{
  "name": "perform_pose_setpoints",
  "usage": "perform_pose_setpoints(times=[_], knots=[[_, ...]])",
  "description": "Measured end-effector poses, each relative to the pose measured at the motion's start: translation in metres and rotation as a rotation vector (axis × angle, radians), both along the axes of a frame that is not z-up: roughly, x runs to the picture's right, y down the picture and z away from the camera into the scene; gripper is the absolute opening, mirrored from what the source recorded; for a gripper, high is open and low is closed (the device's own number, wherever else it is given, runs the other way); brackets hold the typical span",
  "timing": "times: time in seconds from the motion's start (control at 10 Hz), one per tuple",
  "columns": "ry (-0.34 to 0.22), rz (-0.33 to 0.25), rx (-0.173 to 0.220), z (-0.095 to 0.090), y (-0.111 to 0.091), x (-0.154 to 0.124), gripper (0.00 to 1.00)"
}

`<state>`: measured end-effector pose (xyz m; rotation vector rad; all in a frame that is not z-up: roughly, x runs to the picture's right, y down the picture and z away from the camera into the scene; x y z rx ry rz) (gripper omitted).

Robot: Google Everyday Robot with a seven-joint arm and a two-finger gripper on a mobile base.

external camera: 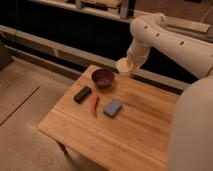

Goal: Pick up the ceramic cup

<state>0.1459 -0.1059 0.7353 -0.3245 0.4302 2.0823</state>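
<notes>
Nearest the camera, along the right edge, the robot's broad white body fills the lower corner, and beside it the wooden table spreads out on a bare concrete floor, its pale planks running toward the far side. On the middle of the tabletop lies a small blue-grey rectangular block, which looks like a sponge, and just to its left a slim red-orange object lies lengthwise, thin and slightly curved; what it is cannot be told for sure. Further left, near the table's left edge, rests a flat black rectangular object, set at an angle. Beyond these three, close to the far edge of the table, the dark purple-maroon bowl stands upright with its opening facing up.

Above and to the right of the bowl, off the tabletop, the ceramic cup hangs in the air over the table's far edge, cream-white and round, apart from the bowl. The gripper is right at the cup, at the end of the white arm that reaches in from the upper right and bends downward; whether the gripper is clamped on the cup cannot be made out. Behind everything runs a dark wall with a pale ledge crossing the scene at a slant
</notes>
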Motion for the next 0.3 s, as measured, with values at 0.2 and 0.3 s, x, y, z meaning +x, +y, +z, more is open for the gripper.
perform_pose_setpoints(times=[0.2,0.3], knots=[[-0.002,0.0,-0.001,0.0005,0.0004,-0.0009,0.0],[0.0,0.0,-0.002,0.001,0.0007,-0.0004,0.0]])
